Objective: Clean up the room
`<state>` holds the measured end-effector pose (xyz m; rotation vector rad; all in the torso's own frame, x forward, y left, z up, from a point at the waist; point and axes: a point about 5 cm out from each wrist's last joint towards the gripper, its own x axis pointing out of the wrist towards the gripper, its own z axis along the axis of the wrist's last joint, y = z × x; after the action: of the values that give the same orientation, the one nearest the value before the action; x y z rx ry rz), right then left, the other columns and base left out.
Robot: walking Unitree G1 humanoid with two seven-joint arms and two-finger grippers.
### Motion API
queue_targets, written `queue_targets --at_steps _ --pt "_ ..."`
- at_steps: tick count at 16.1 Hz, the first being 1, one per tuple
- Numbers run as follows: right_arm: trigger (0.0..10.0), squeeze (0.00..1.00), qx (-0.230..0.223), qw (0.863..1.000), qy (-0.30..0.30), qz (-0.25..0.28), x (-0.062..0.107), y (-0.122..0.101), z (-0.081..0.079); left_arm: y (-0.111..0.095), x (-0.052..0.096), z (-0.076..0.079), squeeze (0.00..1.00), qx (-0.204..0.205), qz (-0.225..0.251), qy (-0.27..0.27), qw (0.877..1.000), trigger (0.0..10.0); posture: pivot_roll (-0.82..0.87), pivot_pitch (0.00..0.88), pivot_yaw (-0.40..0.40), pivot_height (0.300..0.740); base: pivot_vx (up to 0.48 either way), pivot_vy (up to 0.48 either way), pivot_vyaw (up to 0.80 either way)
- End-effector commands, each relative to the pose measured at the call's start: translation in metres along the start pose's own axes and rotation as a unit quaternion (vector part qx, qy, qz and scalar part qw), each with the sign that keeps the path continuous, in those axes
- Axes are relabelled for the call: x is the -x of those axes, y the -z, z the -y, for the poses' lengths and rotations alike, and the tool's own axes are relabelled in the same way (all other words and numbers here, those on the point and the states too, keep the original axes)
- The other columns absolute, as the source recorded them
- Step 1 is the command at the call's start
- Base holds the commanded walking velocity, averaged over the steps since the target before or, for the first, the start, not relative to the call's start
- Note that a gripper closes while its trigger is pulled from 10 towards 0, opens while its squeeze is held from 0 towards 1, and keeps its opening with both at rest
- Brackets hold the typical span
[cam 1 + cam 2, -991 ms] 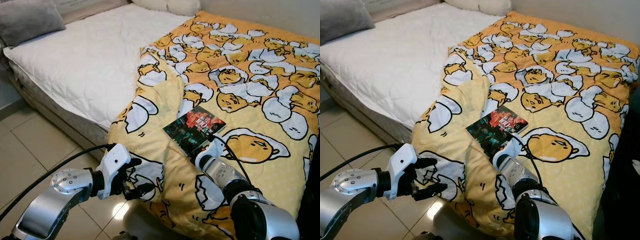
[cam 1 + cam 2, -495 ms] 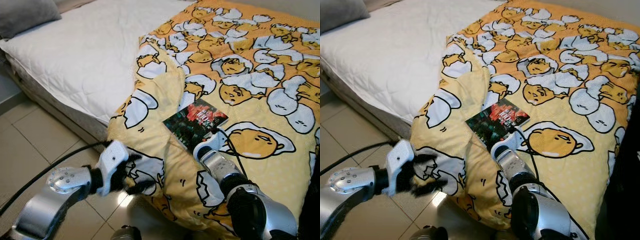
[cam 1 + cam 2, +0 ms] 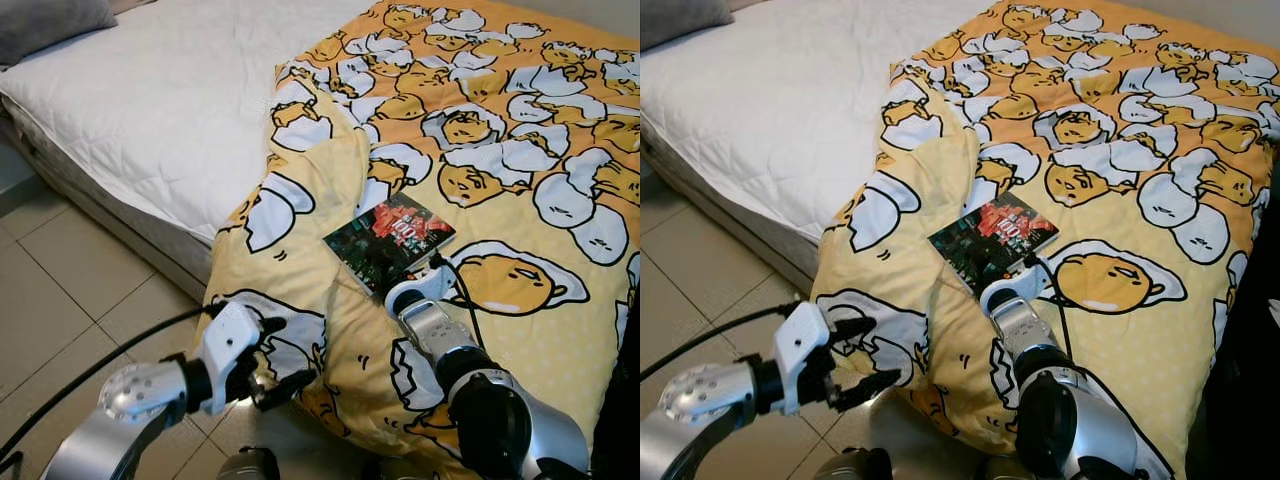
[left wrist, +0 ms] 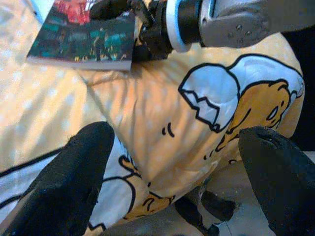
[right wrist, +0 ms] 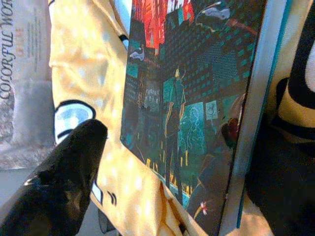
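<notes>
Right gripper (image 5: 162, 196) at book (image 3: 390, 243), cover lettering unreadable

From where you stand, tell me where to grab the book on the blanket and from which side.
Take the book by its near corner, coming from the foot of the bed, where the right pincer already sits. It lies flat, cover up, on the soft yellow blanket, so one finger can likely press into the fabric under the edge while the other closes on the cover.

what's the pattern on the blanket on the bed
The blanket is yellow-orange with cartoon egg characters in white cracked shells; clearest in the left eye view.
</notes>
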<state>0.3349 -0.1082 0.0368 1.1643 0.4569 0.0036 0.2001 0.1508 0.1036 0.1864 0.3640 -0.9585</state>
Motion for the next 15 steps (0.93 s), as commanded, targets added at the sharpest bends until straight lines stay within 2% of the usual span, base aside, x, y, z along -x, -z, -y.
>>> queue_targets --at_steps 1,3,4,7,15 --pt "0.0 0.00 -0.006 1.000 -0.010 -0.002 -0.002 0.003 -0.005 0.000 0.005 -0.002 0.60 -0.013 -0.004 -0.013 1.000 10.0 0.04 0.147 0.010 0.740 0.000 0.000 0.00" --pt "0.0 0.00 -0.010 1.000 -0.005 -0.005 -0.001 0.007 -0.003 0.000 0.009 -0.002 0.60 -0.015 -0.005 -0.018 1.000 10.0 0.06 0.166 0.014 0.740 0.000 0.000 0.00" --pt "0.0 0.00 -0.016 1.000 -0.012 -0.001 -0.002 0.006 -0.006 0.000 0.014 -0.001 0.60 -0.017 -0.006 -0.019 1.000 10.0 0.07 0.183 0.021 0.740 0.000 0.000 0.00" --pt "0.0 0.00 -0.026 0.999 -0.025 0.004 -0.003 0.005 -0.010 0.001 0.018 -0.002 0.60 -0.017 -0.007 -0.022 1.000 10.0 0.08 0.181 0.018 0.740 0.000 0.000 0.00" --pt "0.0 0.00 -0.004 0.999 -0.036 0.003 -0.002 0.003 -0.010 -0.002 0.012 -0.006 0.60 -0.019 0.003 -0.030 0.999 10.0 0.05 0.144 0.010 0.740 0.000 0.000 0.00"
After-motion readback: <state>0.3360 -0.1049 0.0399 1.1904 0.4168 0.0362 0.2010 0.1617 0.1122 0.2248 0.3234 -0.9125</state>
